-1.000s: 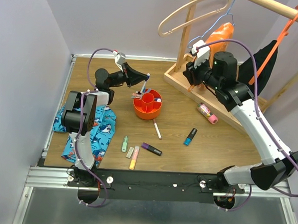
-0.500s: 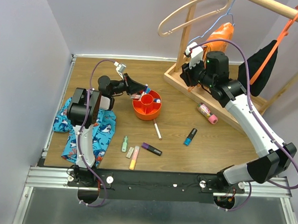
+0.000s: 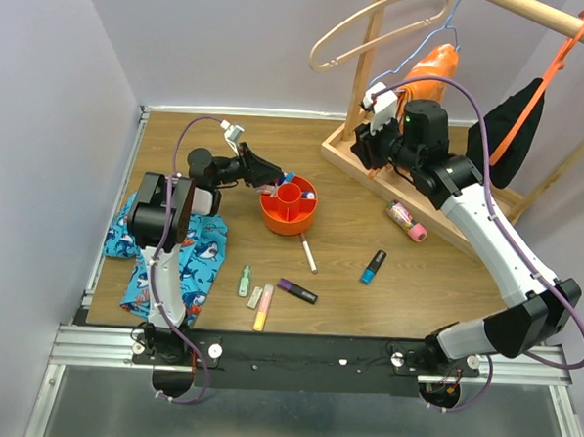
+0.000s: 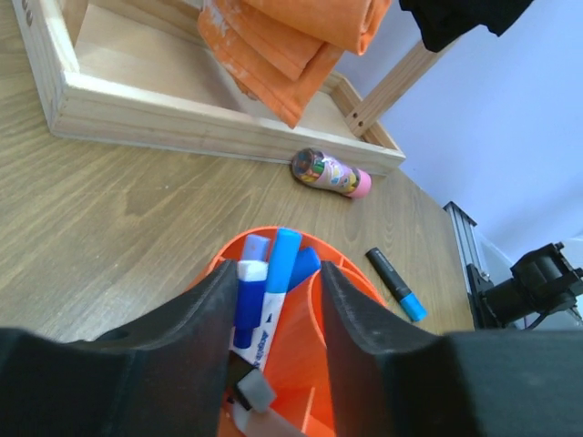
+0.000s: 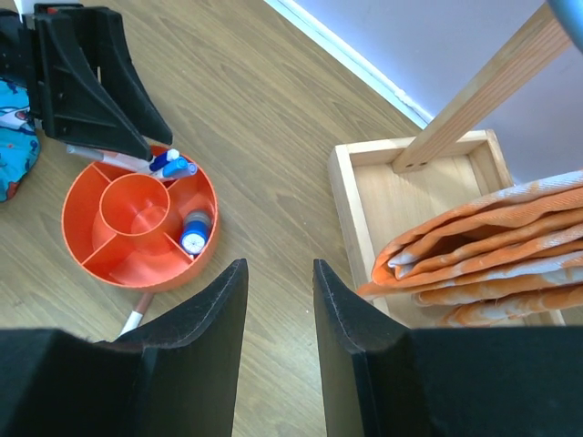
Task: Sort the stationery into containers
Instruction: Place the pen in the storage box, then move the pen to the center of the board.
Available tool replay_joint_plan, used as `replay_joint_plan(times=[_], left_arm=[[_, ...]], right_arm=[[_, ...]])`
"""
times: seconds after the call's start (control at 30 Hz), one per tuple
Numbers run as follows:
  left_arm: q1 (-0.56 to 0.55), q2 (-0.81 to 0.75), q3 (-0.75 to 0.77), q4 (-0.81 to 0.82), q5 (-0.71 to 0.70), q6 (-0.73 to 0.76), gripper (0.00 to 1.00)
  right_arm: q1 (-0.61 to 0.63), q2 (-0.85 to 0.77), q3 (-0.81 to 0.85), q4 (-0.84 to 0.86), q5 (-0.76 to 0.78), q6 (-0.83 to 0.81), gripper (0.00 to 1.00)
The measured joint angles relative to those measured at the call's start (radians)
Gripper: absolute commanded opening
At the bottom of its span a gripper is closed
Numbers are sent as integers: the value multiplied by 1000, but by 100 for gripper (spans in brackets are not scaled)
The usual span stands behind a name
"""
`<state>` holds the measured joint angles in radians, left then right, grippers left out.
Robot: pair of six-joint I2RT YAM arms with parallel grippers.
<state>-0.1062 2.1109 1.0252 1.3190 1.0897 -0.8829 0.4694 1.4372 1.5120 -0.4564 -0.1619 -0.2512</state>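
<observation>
1. Left gripper [image 4: 278,273] sits low over the far-left rim of the orange bowl [image 3: 277,225]. Its jaws are about half apart and clamp nothing. A white marker with blue cap [image 4: 248,305] and a blue marker [image 4: 286,259] stand in the gap, resting in the bowl compartment below.
2. Right gripper [image 5: 278,273] hangs high near the corner of the wooden rack base [image 3: 346,155], jaws apart and empty.
3. The bowl is mid-table. One more blue-capped marker [image 5: 194,233] lies in its compartment on the rack side.
4. Loose stationery on the wood:
   - white pen [image 3: 309,255], just beside the bowl's near rim
   - black marker with blue cap [image 3: 373,267], further right, well apart
   - purple marker [image 3: 297,291], green highlighter [image 3: 244,281] and yellow highlighter [image 3: 264,310], grouped near the front edge
5. In the way:
   - patterned tube with pink cap [image 3: 406,221], lying just beside the rack base
   - folded orange cloth [image 5: 474,255], hanging over the rack base
   - shark-print cloth [image 3: 197,258], at the table's left edge, with the left arm's links over it
6. Room to move: there is bare wood between the bowl and the back wall, and between the bowl and the rack base. A rail runs along the left and back edges.
</observation>
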Motion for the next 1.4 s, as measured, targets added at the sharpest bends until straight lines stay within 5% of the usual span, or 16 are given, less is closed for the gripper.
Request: replay_joint_plan(times=[0.33,0.53,0.63,0.8,0.93,1.07,1.4], left_arm=[[13,-185,24,-3,8,-19,61],[87,-417,30,-50,21,14,64],[139,-596,3,-333,10,193,66],[145,-896,7,-1051,-123,666,68],[137,-1006,-23,-1388,-225,853,70],[138,-1094,-135,-1585,-303,931,70],[138,-1210,-211,-1711,-437,972,73]], right_arm=[[1,-6,-20,-10,-56,32,39],[71,-24,-165,-50,-93,138,36],[145,-22,-257,-53,-85,209,35],[261,63,-293,-59,-60,303,36],[270,115,-340,-26,-25,394,42],[278,182,-359,-21,28,488,45],[346,282,-351,26,185,607,48]])
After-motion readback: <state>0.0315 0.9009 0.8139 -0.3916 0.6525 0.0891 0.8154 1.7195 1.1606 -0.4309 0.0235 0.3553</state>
